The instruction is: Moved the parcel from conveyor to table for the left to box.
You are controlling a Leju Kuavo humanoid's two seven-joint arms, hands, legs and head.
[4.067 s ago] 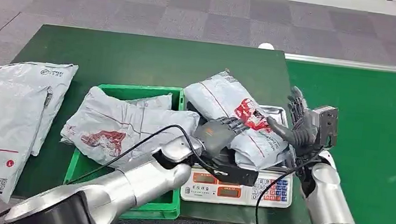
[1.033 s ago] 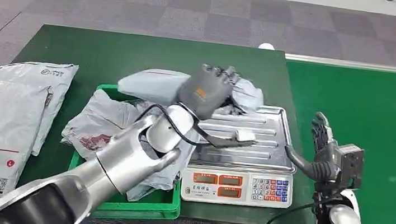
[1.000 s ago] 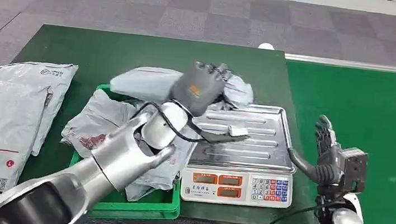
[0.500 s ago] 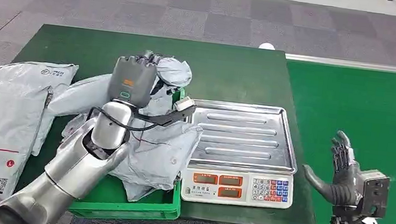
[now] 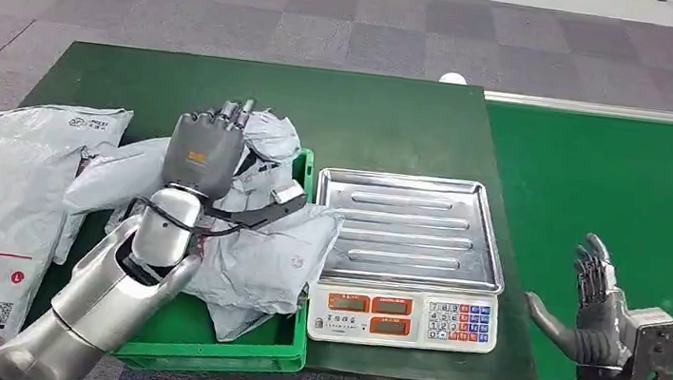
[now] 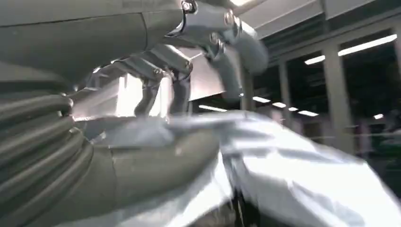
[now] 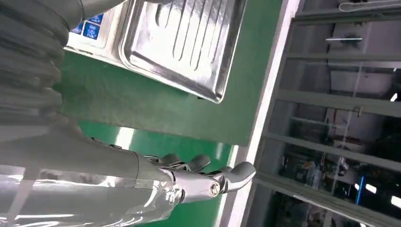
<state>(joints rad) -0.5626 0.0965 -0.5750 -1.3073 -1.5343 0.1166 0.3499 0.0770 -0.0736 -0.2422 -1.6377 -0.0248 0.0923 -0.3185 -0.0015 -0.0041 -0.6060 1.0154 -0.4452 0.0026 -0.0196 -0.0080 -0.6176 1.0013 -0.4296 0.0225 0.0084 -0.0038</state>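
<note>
The left hand (image 5: 204, 151) grips a grey parcel (image 5: 267, 134) over the green bin (image 5: 287, 337); the right hand (image 5: 598, 315) hangs empty, fingers spread; labels unreadable.

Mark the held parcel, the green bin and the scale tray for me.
parcel (image 5: 115, 170), head view, its grey body left of the hand
green bin (image 5: 228, 350), head view, front wall
scale tray (image 5: 410, 227), head view, ribbed middle

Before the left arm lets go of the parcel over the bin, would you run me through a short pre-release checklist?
1. Left robot hand holds the grey parcel: ok.
2. Parcel fully above the green bin: not ok, its left part overhangs the rim.
3. Room in the bin: cannot tell; another parcel already fills it.
4. Scale tray bare: ok.
5. Right robot hand open, away from the scale: ok.
</note>
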